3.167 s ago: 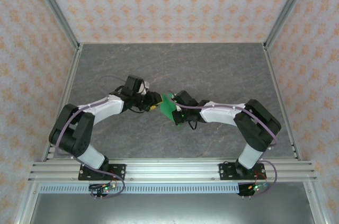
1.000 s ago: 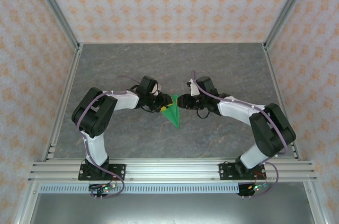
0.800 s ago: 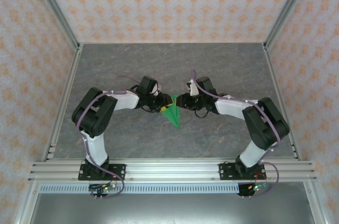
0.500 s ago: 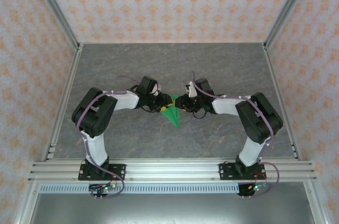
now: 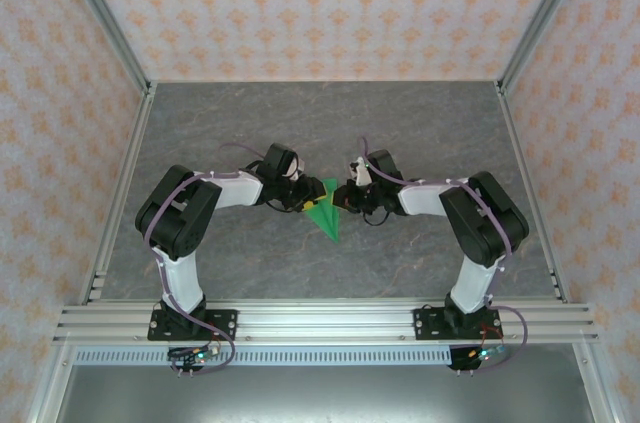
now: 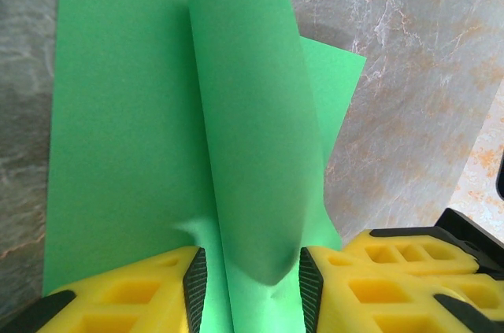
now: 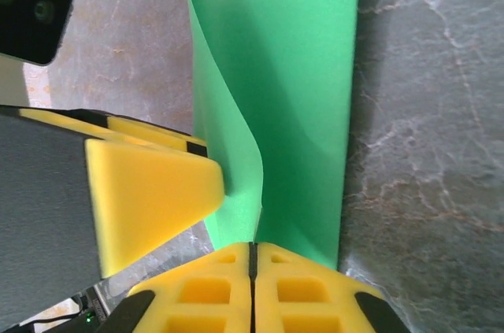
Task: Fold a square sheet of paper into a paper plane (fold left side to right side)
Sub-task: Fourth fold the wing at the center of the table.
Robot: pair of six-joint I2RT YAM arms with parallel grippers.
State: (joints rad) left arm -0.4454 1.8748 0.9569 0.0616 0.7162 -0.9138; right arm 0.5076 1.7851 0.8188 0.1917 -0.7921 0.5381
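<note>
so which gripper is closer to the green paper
Right, narrowly: the right gripper is shut on an edge of the green paper. The left gripper straddles its raised flap, jaws apart, one finger touching it.

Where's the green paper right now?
In the top view the green paper sits at the middle of the table, between the left gripper and the right gripper, its point toward the arm bases.

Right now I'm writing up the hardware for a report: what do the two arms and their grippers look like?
Both arms, left arm and right arm, have white link shells, bulky black joints and a purple cable looping alongside. The left gripper and right gripper carry yellow fingers with moulded cut-outs and black inner pads.
</note>
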